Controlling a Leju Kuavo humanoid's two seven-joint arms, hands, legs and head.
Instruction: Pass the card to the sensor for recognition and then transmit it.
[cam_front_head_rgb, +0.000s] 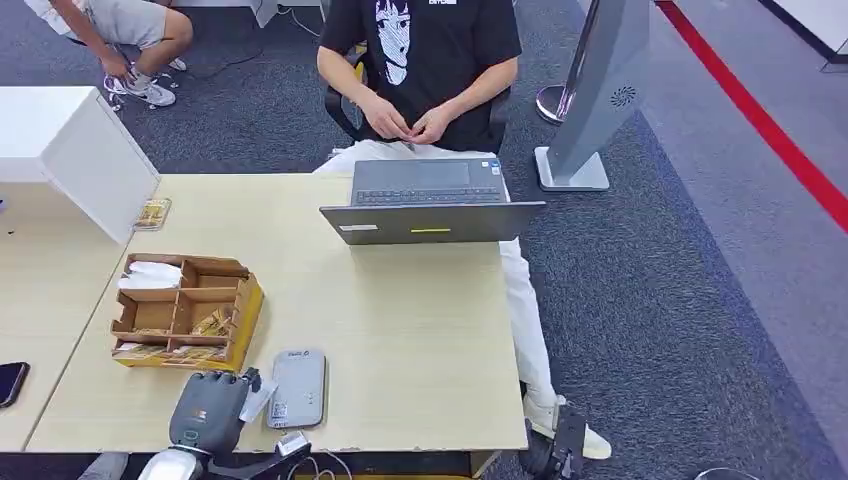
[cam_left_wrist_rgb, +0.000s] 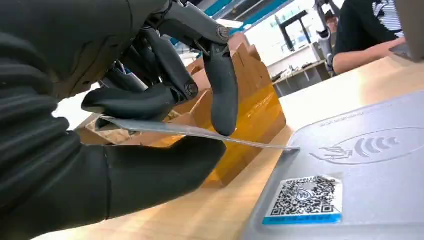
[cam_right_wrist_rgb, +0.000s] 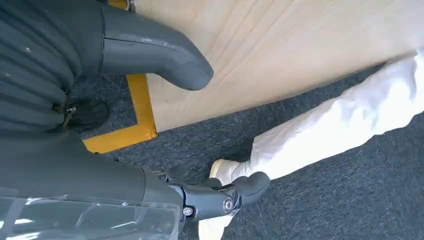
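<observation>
My left hand (cam_front_head_rgb: 209, 409) is at the table's near edge and pinches a thin pale card (cam_front_head_rgb: 258, 400) between thumb and fingers. In the left wrist view the card (cam_left_wrist_rgb: 200, 132) lies nearly flat, and its far corner reaches the rim of the grey sensor pad (cam_left_wrist_rgb: 370, 170). The sensor pad (cam_front_head_rgb: 298, 388) lies flat just right of the hand and carries a contactless mark and a QR sticker (cam_left_wrist_rgb: 305, 200). My right hand (cam_right_wrist_rgb: 65, 170) hangs below the table's right corner, above the carpet, fingers apart and holding nothing.
A cardboard organiser (cam_front_head_rgb: 185, 310) with packets stands just beyond my left hand. A person sits behind an open laptop (cam_front_head_rgb: 430, 205) at the far edge, white-trousered leg (cam_right_wrist_rgb: 340, 130) along the table's right side. A phone (cam_front_head_rgb: 10, 382) and a white box (cam_front_head_rgb: 80, 150) are at left.
</observation>
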